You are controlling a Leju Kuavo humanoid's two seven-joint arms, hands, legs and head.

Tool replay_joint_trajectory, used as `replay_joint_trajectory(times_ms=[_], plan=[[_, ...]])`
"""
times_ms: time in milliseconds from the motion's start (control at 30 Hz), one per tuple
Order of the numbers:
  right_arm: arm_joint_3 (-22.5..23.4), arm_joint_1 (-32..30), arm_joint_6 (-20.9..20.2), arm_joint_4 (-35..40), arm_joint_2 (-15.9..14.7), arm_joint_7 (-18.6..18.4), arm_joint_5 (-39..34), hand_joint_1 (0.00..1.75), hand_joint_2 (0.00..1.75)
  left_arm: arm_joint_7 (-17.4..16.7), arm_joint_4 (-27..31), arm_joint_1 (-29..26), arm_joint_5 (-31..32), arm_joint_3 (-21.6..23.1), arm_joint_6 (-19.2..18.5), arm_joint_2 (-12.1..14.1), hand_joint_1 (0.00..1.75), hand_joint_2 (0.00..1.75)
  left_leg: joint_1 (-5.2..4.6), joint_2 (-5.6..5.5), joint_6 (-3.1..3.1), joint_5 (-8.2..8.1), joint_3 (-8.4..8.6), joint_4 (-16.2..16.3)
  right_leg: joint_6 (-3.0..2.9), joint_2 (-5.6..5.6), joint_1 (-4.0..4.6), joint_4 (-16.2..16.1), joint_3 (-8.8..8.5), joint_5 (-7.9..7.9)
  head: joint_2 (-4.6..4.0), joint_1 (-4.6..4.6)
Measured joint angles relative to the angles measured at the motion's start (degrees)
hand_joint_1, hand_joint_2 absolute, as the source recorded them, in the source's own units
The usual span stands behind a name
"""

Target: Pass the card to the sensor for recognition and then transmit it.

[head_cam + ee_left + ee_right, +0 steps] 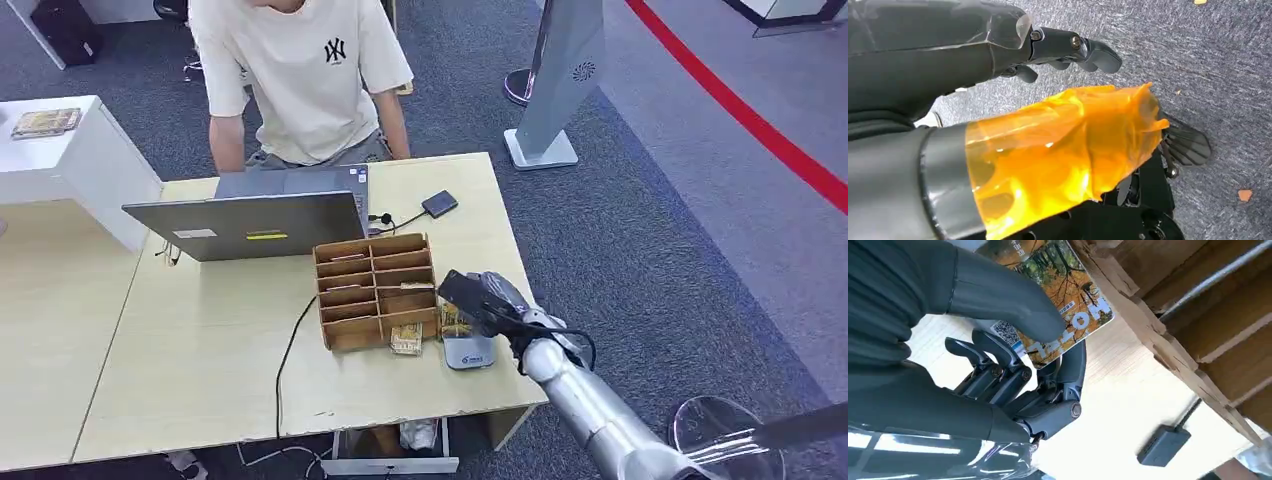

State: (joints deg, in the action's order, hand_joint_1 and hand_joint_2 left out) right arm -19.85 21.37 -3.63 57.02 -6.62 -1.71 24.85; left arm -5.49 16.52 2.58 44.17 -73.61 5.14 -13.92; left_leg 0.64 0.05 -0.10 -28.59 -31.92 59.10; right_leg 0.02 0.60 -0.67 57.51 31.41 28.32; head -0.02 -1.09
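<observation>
While the right robot hand [478,297] is hanging over the near right part of the bench [200,350], it's pinching the card [1058,295] between its thumb and fingers, so the card is sitting up off the surface, just right of the wooden organizer [377,291]. The card is showing an autumn forest print and a QR code in the right wrist view. The grey sensor [468,352] is lying flat on the bench right under that hand, with another card [406,341] lying just left of it. The left robot hand [1068,50] is hanging over the carpet with fingers curled and nothing in them. A person [300,70] is sitting at the far side behind a laptop [250,225].
</observation>
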Motion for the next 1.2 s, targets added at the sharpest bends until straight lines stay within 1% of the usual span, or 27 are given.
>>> replay_joint_trajectory(times_ms=[133,433,700,867,1033,1200], plan=[[1.10,-1.17,0.46,1.97,0.00,0.70,-1.27,1.75,1.75,0.02,0.00,0.01,0.04,-0.18,0.17,-0.07,0.00,0.00,0.00,0.00,0.00,0.00,0.00,0.00,0.00,0.00,0.00,0.00,0.00,0.00,0.00,0.00],[4.59,-4.40,3.54,9.16,0.09,2.38,-2.82,1.75,1.75,0.13,0.00,0.01,0.09,-0.33,0.48,-0.42,0.00,0.00,0.00,0.00,0.00,0.00,-0.01,0.00,0.00,0.01,0.00,0.00,0.00,0.00,0.00,0.00],[7.44,-7.17,6.91,15.09,0.66,3.35,-3.59,1.75,1.75,0.44,0.00,0.05,0.42,-0.33,0.50,-0.79,0.00,0.00,0.00,0.00,0.00,0.00,-0.01,0.00,0.00,0.00,0.00,0.00,0.00,0.00,0.00,0.00],[9.35,-9.05,10.18,18.79,1.59,5.27,-3.89,1.75,1.75,0.63,0.00,0.05,0.65,-0.33,0.59,-0.85,0.00,0.00,0.00,0.00,0.00,0.00,-0.01,0.00,0.00,0.00,0.00,0.00,0.00,0.00,0.00,0.00],[11.06,-10.90,11.06,22.47,2.62,7.11,-5.75,1.75,1.75,0.92,0.00,0.07,0.90,-0.33,0.83,-0.90,0.00,0.00,0.00,0.00,0.00,0.00,-0.01,0.00,0.00,0.00,0.00,0.00,0.00,0.00,0.00,0.00],[11.76,-12.17,10.47,25.16,3.17,8.79,-8.09,1.75,1.75,1.31,-0.02,0.08,1.20,-0.33,0.92,-0.90,0.00,0.00,0.00,0.00,0.00,0.00,-0.01,0.00,0.00,0.00,0.00,0.00,0.00,0.00,0.00,0.00]])
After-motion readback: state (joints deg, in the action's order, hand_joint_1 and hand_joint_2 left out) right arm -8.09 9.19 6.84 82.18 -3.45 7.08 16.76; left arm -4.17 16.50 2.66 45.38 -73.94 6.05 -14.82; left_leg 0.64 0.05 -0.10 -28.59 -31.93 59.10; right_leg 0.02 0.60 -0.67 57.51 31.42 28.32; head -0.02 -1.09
